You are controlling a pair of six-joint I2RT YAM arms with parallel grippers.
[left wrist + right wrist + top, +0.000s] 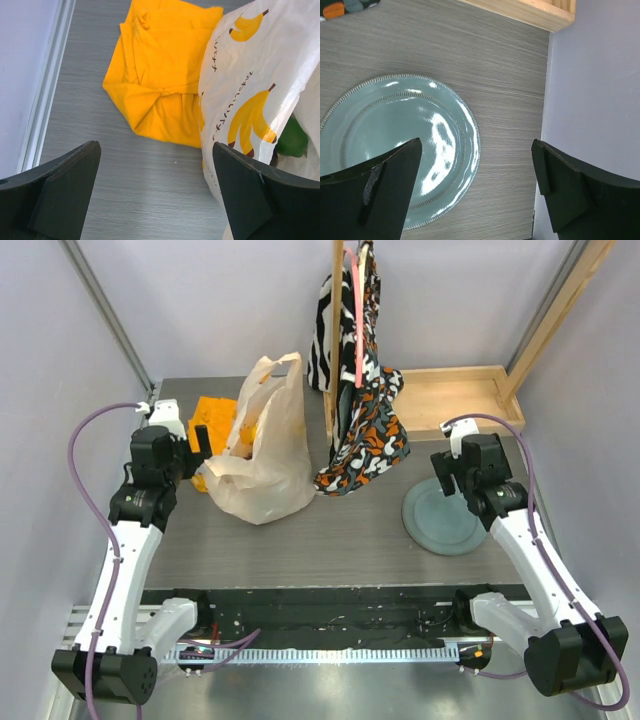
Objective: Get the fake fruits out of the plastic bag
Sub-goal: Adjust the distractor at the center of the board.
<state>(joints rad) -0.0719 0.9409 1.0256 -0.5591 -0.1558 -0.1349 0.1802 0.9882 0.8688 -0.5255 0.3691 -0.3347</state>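
**A:** The plastic bag (262, 455) stands slumped on the counter (330, 540), around ten o'clock from the middle, with its handle loops up at twelve. It looks thin, crinkly and featherlight, so I'd expect it to crumple and slide rather than resist.

**B:** The fake fruits (292, 139) are inside it. From the left wrist only one green shape shows at the bag's edge, and I can't make out the rest.

**A:** They should be hard, light and smooth, so likely to roll. I'd pinch a handle loop or the rim to hold the mouth open, then take each fruit across its middle.

**B:** The left gripper (198, 452) sits at the bag's nine o'clock, just beside it, jaws spread wide with nothing in them. In its own view the bag fills two o'clock, right by one finger. I can't tell if they touch.

**A:** The orange cloth (212, 415) lies at the bag's ten o'clock.

**B:** The right gripper (443, 472) is well apart at three o'clock, also wide and empty, above the teal plate (440, 525).
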